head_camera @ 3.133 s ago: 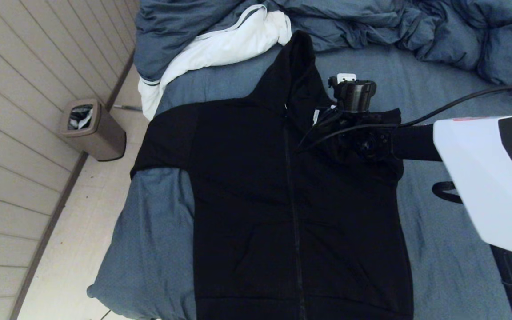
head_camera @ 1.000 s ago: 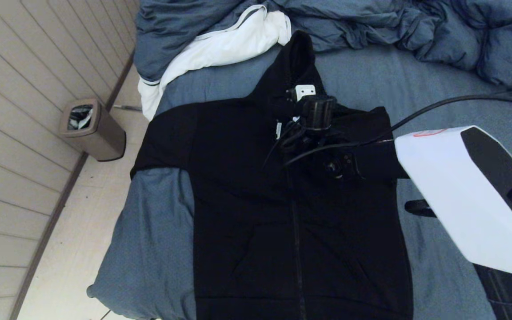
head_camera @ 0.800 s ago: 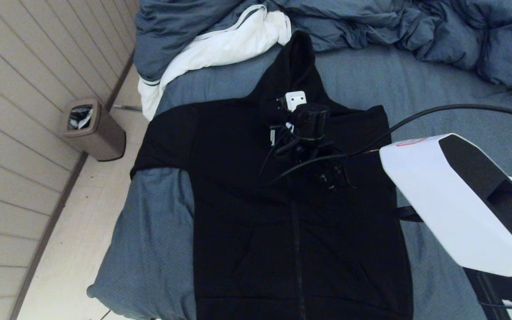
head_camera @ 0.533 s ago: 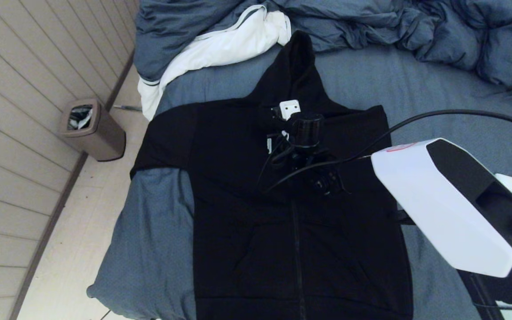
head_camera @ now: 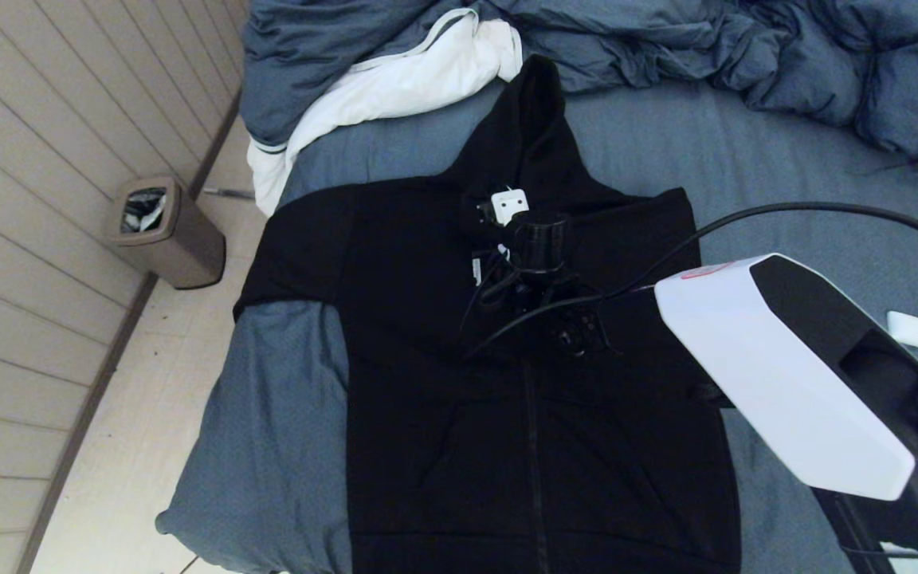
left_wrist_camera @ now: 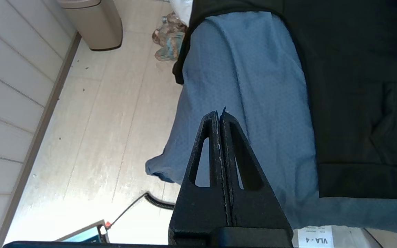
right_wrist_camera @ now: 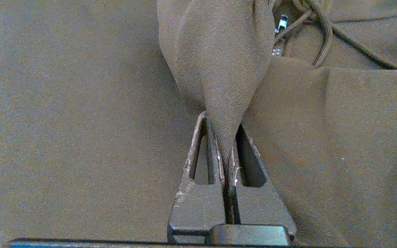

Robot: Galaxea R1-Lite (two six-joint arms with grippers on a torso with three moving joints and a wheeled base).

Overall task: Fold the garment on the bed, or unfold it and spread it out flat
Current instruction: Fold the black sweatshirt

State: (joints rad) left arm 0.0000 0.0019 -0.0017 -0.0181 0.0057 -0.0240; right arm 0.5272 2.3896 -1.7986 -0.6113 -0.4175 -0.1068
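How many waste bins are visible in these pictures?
1. The waste bin stands on the floor beside the wall, off the robot's-left side of the bed. Others may be hidden outside the views.

The bed is wide, covered in a blue-grey, finely textured sheet. The black garment lies directly on it, front up, hood toward the far edge, hem at the near edge, one sleeve stretched out over the left edge. A rumpled blue-grey duvet with white lining is bunched along the far edge, reaching the far left corner.
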